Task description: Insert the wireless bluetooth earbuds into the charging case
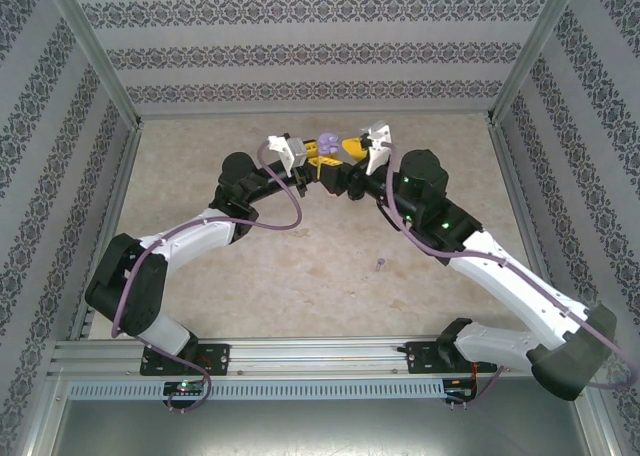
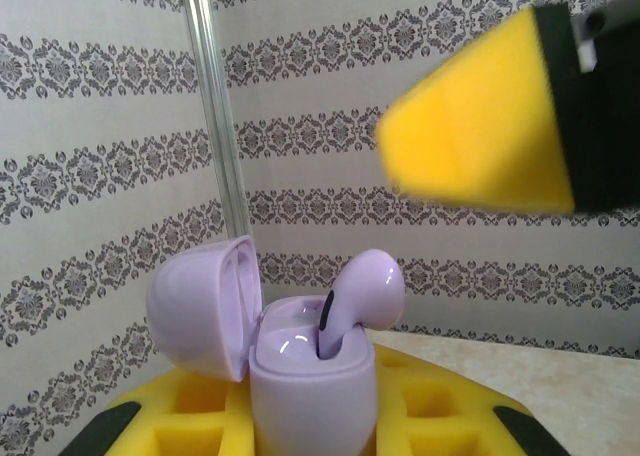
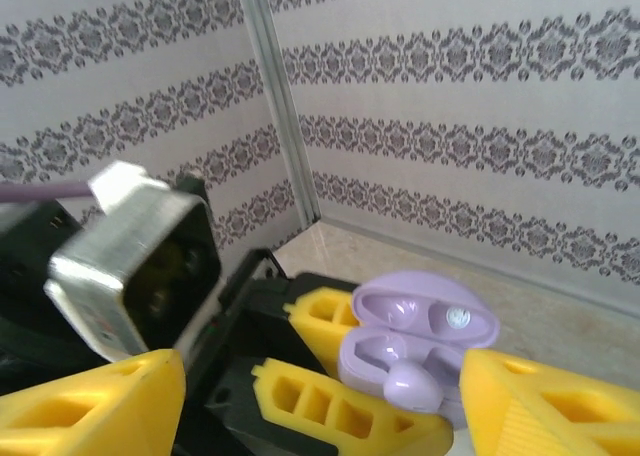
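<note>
Inside the clamped left hand (image 2: 310, 421), a glossy rounded lilac case (image 2: 305, 381) holds one smooth earbud (image 2: 365, 294); right hand (image 3: 322, 386) gapes wide.

— Where is the charging case (image 2: 310, 386)?

— Clamped upright between the fingers of my left gripper (image 2: 312, 426). It is round, glossy and lilac, and its lid (image 2: 200, 316) is swung open and tipped to that gripper's left.

— Anything in it?

— The seated earbud (image 2: 360, 296), also lilac. Its stem is down in a socket and its bulb stands above the rim, leaning right.

— And from your other side?

— The case sits just ahead of my right gripper (image 3: 320, 416), between its spread fingers. The loose earbud (image 1: 381, 265) is a tiny purple speck on the table (image 1: 300, 276), well behind that gripper.
</note>
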Controlling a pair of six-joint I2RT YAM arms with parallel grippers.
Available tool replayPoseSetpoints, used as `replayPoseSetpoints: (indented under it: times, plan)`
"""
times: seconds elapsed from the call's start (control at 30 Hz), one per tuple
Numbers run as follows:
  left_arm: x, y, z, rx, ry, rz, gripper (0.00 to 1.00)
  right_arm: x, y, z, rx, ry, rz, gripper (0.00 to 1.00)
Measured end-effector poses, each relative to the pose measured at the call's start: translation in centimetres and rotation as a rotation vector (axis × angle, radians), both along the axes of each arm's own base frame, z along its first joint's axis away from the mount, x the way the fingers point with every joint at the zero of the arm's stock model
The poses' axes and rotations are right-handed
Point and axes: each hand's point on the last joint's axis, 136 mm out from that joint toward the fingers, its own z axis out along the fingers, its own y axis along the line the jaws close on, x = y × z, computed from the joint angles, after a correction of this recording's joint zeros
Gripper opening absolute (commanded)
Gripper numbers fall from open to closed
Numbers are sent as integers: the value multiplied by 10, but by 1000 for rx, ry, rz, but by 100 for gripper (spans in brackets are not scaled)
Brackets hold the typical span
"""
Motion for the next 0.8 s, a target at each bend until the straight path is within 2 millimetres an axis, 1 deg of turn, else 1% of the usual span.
replayPoseSetpoints:
  times: [0.1, 0.17, 0.2, 0.3, 0.37, 0.43, 0.5, 0.63, 0.73, 0.8]
  plan:
    - [0, 0, 0, -6, -5, -1, 0, -3, -23, 24, 72, -1, -49, 74]
    - [0, -1, 0, -6, -5, -3, 0, -2, -40, 36, 118, 7, -90, 70]
    - [-1, -2, 0, -6, -4, -5, 0, -1, -48, 40, 136, 21, -108, 64]
    - [-1, -3, -1, -5, -4, -7, 0, 3, -61, 42, 161, 74, -148, 38]
    - [-2, -3, -2, -3, -2, -10, 0, 6, -63, 35, 155, 125, -160, 24]
    - [-3, -3, -5, 2, 4, -18, 0, 10, -60, 23, 134, 182, -163, 10]
    - [-5, -4, -8, 7, 6, -29, 0, 15, -57, 7, 109, 244, -165, 0]
    - [-7, -5, -9, 10, 7, -39, 0, 20, -49, -26, 56, 358, -157, 0]
    - [-7, -5, -9, 12, 7, -45, 0, 21, -44, -41, 34, 408, -145, 0]
    - [-9, -6, -10, 14, 7, -51, 0, 21, -42, -45, 27, 425, -137, 0]
